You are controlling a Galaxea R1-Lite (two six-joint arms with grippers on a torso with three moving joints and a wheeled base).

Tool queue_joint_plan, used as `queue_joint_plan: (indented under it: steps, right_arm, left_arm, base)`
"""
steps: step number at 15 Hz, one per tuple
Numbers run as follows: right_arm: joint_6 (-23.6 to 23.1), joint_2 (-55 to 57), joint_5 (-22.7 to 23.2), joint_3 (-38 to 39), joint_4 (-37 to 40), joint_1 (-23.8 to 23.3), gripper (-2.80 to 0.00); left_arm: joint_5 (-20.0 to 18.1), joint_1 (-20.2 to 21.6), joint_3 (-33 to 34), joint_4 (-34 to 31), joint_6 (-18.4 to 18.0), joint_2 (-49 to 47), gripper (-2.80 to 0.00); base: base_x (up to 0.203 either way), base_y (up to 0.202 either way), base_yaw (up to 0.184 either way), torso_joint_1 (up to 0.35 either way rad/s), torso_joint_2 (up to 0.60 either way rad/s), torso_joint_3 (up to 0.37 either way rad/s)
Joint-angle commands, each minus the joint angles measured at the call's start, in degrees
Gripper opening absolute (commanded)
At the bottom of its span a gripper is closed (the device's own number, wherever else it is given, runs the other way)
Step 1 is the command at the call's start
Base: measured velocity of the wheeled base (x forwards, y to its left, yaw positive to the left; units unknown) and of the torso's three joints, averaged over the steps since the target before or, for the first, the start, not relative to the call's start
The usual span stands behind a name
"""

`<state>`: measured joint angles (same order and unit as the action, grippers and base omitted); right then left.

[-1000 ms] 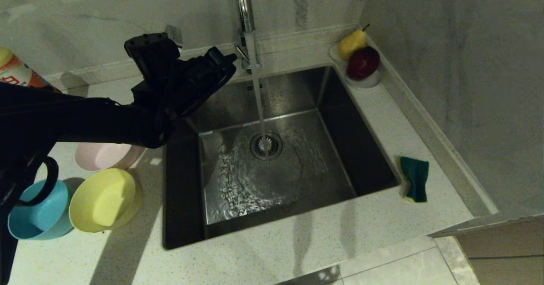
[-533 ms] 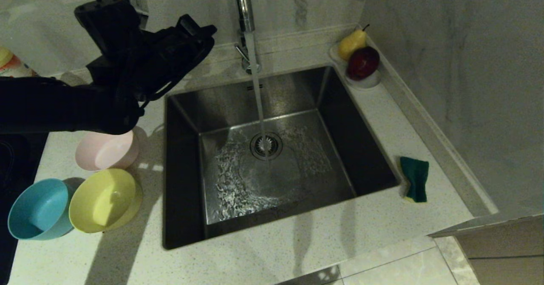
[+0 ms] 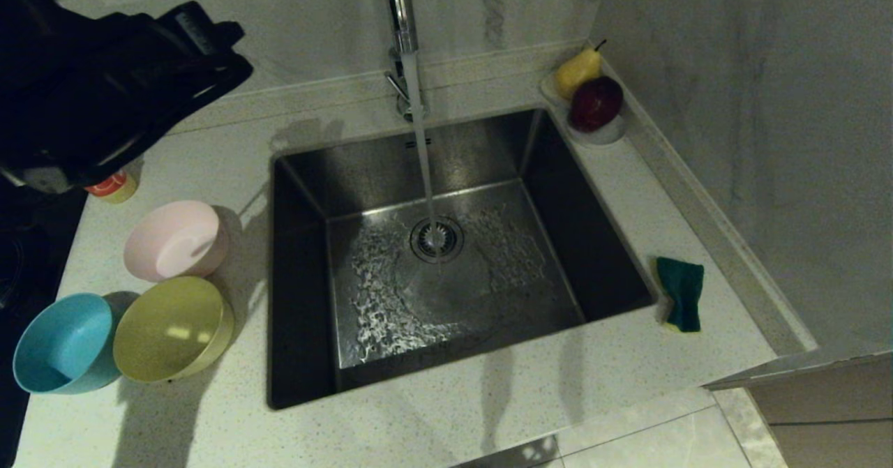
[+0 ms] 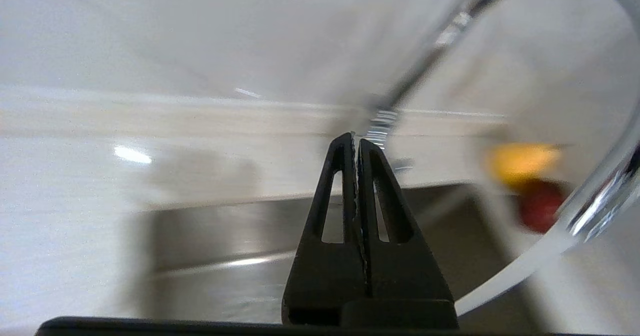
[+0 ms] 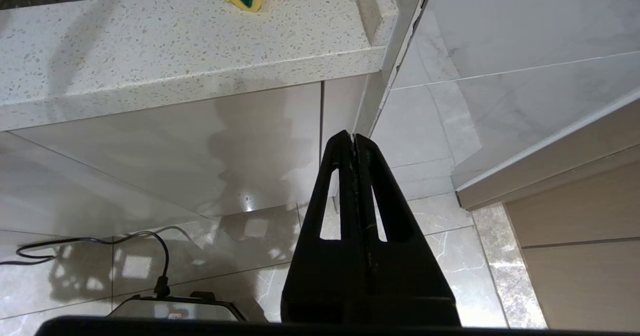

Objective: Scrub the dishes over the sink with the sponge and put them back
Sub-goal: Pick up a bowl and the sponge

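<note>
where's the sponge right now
In the head view, the green-and-yellow rectangular sponge lies on the speckled countertop, right of the steel sink.

— What colours are the bowls?
— One pale pink bowl (image 3: pixel 176 239), one yellow bowl (image 3: pixel 173 328), one light blue bowl (image 3: pixel 64 343).
— And the sponge (image 3: pixel 681 292)?
— Dark green on top, yellow beneath. The counter (image 3: pixel 446 412) is white with fine speckles; the sink (image 3: pixel 446 245) is dull grey steel.

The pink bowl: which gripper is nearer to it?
Left. The left gripper hangs shut above the counter behind the pink bowl. The right gripper is shut, parked just past the counter's front edge, above counter level.
</note>
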<state>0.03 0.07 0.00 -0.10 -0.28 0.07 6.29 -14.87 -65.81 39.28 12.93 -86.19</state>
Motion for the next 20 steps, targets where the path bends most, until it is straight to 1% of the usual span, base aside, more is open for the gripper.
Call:
queue_joint_plan:
  steps: [1,4,6,7,9,10,12,13,14,16,19,20]
  right_arm:
    - [0.0,0.0,0.0,0.0,0.0,0.0,-2.80]
    - [0.0,0.0,0.0,0.0,0.0,0.0,-2.80]
    - [0.0,0.0,0.0,0.0,0.0,0.0,-2.80]
    - [0.0,0.0,0.0,0.0,-0.1,0.0,-2.80]
    - [0.0,0.0,0.0,0.0,0.0,0.0,-2.80]
    - [0.0,0.0,0.0,-0.1,-0.1,0.0,-2.80]
    - [0.1,0.0,0.0,0.0,-0.1,0.0,-2.80]
    - [0.1,0.0,0.0,0.0,-0.1,0.0,-2.80]
    - [0.0,0.0,0.0,0.0,0.0,0.0,-2.80]
    - [0.1,0.0,0.0,0.0,0.0,0.0,-2.80]
    - [0.0,0.0,0.0,0.0,-0.1,0.0,-2.80]
    - [0.0,0.0,0.0,-0.1,-0.1,0.0,-2.80]
  left_arm:
    - [4.5,0.0,8.6,-0.6,-4.1,15.6,-2.80]
    - [8.2,0.3,19.8,-4.6,-6.7,32.2,-2.80]
    - [9.7,2.7,26.7,-8.7,-8.1,43.5,-2.80]
    - [10.1,4.8,29.2,-10.8,-8.7,48.9,-2.80]
    - [10.5,7.7,32.4,-16.2,-9.8,58.7,-2.80]
    - [10.5,9.1,33.2,-20.4,-10.4,63.2,-2.80]
    - [10.5,11.5,34.9,-28.3,-11.1,70.0,-2.80]
    - [10.4,12.0,36.7,-30.7,-11.2,73.2,-2.80]
    - [9.8,12.6,40.4,-32.6,-11.4,77.3,-2.80]
    - [7.1,13.1,49.3,-34.0,-12.4,83.9,-2.80]
    - [4.3,13.5,63.5,-31.7,-15.6,85.9,-2.80]
    - [1.3,13.5,66.8,-30.4,-16.1,86.1,-2.80]
  base:
    - [0.000,0.000,0.000,0.000,0.00,0.000]
    - [0.000,0.000,0.000,0.000,0.00,0.000]
    - [0.000,0.000,0.000,0.000,0.00,0.000]
    - [0.000,0.000,0.000,0.000,0.00,0.000]
    - [0.000,0.000,0.000,0.000,0.00,0.000]
    - [0.000,0.000,0.000,0.000,0.00,0.000]
    - [0.000,0.000,0.000,0.000,0.00,0.000]
    - [0.000,0.000,0.000,0.000,0.00,0.000]
    - [0.000,0.000,0.000,0.000,0.00,0.000]
    - [0.000,0.000,0.000,0.000,0.00,0.000]
    - [0.000,0.000,0.000,0.000,0.00,0.000]
    - [0.000,0.000,0.000,0.000,0.00,0.000]
